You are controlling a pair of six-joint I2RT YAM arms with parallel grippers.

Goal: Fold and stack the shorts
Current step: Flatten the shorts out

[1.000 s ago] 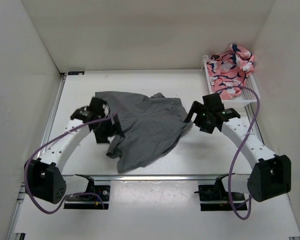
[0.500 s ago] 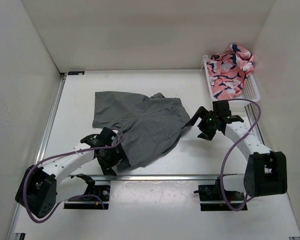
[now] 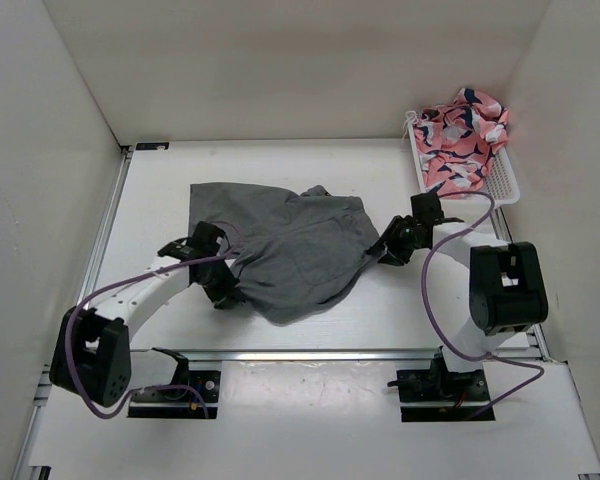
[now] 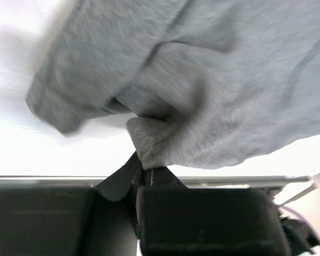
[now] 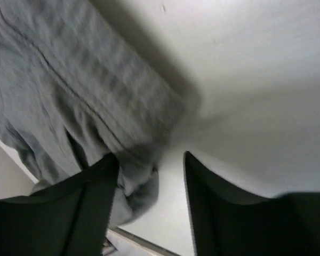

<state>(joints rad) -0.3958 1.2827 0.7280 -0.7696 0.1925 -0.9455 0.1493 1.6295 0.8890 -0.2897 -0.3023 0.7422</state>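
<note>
Grey shorts (image 3: 290, 245) spread mid-worktop (image 3: 380, 310), rumpled. Left fingers (image 4: 145, 175) pinched shut on near-left hem fold. Right fingers (image 5: 98, 197) apart, right hem in gap, not clamped. Likely two-point hold for fold. Overhead view shows both grippers at shorts' edges; wrist views show them too. Only overhead view shows pink shorts (image 3: 465, 135) in basket (image 3: 502, 185), far right.
</note>
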